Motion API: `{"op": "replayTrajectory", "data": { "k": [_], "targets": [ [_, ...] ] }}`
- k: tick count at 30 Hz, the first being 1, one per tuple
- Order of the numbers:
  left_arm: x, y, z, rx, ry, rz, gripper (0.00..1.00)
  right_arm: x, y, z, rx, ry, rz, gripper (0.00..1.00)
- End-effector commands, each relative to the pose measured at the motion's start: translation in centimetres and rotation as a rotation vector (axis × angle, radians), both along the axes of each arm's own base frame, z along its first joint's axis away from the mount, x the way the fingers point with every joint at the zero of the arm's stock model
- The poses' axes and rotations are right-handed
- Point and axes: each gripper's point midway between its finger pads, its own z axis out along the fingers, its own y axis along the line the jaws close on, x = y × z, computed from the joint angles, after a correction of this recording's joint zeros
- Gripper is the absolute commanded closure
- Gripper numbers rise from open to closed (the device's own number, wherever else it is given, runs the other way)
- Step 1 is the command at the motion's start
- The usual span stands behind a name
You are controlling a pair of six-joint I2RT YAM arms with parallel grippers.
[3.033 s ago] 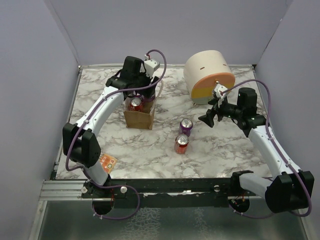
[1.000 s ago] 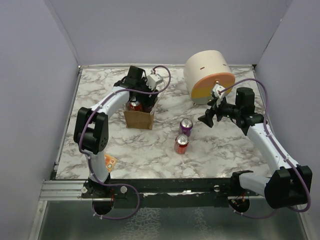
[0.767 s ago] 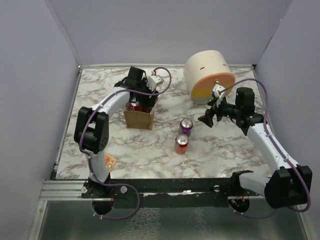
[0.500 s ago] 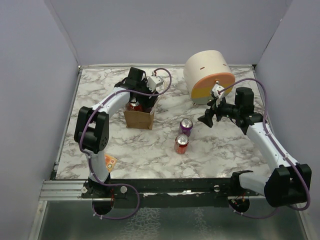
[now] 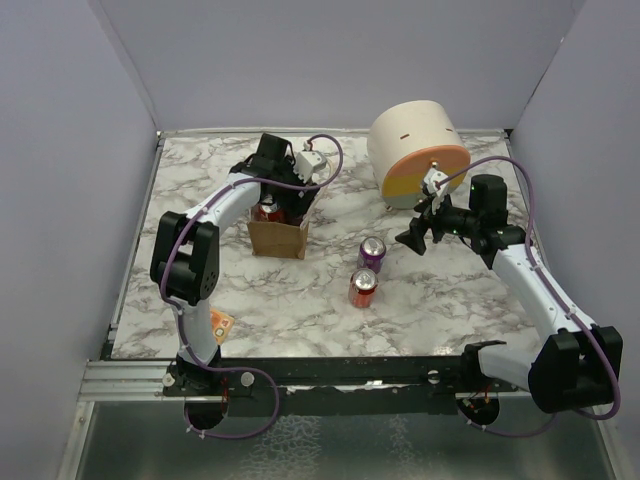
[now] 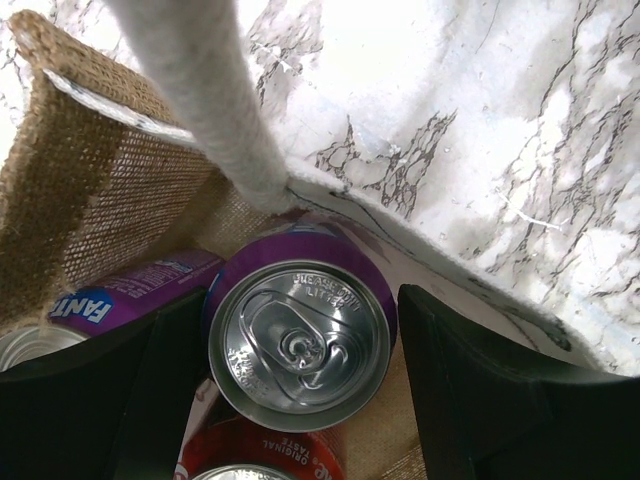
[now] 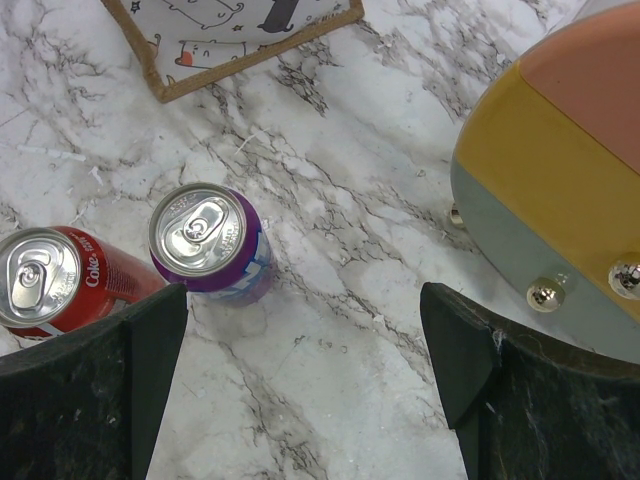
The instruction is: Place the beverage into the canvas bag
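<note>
1. Left claw: it is lowered into the canvas bag. Its two fingers are parting on opposite sides of the can, so it appears to be releasing it.
2. Can being released: purple and upright, with its long axis vertical and the pull-tab lid facing the wrist camera. It sits squarely between the fingers with no offset to either side, already within the bag walls and just below the cream handle.
3. Bag contents: a tipped purple can lies on its side to one side of the can being released. A packed red can sits just beside it at the view's lower edge.
4. Judgement: because the can stands in line with the claw, the release probably calls for the fingers to finish parting and the arm to rise straight up. The handle crossing above could catch a finger.
5. Right claw: its fingers are spread wide with nothing between them, and it hovers above the tabletop.
6. Loose cans: a loose purple can and a loose red can stand upright, just beside each other, between the bag and the right arm. Seen from the right claw they lie toward the left finger. The right arm is the nearer one.
</note>
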Motion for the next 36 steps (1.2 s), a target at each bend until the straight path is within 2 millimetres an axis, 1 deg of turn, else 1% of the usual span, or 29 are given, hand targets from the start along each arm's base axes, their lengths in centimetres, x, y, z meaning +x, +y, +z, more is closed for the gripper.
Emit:
{"op": "replayTrajectory", "data": {
  "k": [1, 7, 10, 17, 23, 31, 32, 36],
  "targets": [
    [0.3, -1.0, 1.5, -0.043, -0.011, -0.013, 0.22, 0.5, -0.3, -0.1, -0.003, -0.019, -0.014, 0.0],
    [0.2, -0.9, 2.1, -0.045, -0.02, -0.013, 0.17, 0.5, -0.4, 0.0, -0.007, -0.027, -0.017, 0.0],
    [0.1, -1.0, 2.8, -0.052, -0.033, -0.015, 0.17, 0.5, -0.4, 0.0, -0.008, -0.025, -0.018, 0.0],
    [-0.4, -1.1, 5.7, -0.081, -0.076, -0.029, 0.16, 0.5, -0.4, -0.1, -0.007, -0.026, -0.017, 0.0],
    [-0.8, -0.9, 7.7, -0.087, -0.113, -0.03, 0.17, 0.4, -0.4, -0.2, -0.007, -0.024, -0.018, 0.0],
    [-0.7, 1.5, 9.5, 0.024, -0.21, -0.01, 0.17, 0.5, -0.5, -0.2, -0.011, -0.028, -0.021, 0.0],
    [-0.7, 1.7, 9.4, 0.039, -0.214, -0.011, 0.18, 0.5, -0.5, -0.2, -0.011, -0.029, -0.023, 0.0],
    [-1.4, 2.2, 12.0, 0.036, -0.277, -0.015, 0.18, 0.6, -0.6, -0.4, -0.014, -0.023, -0.024, 0.0]
  ]
}}
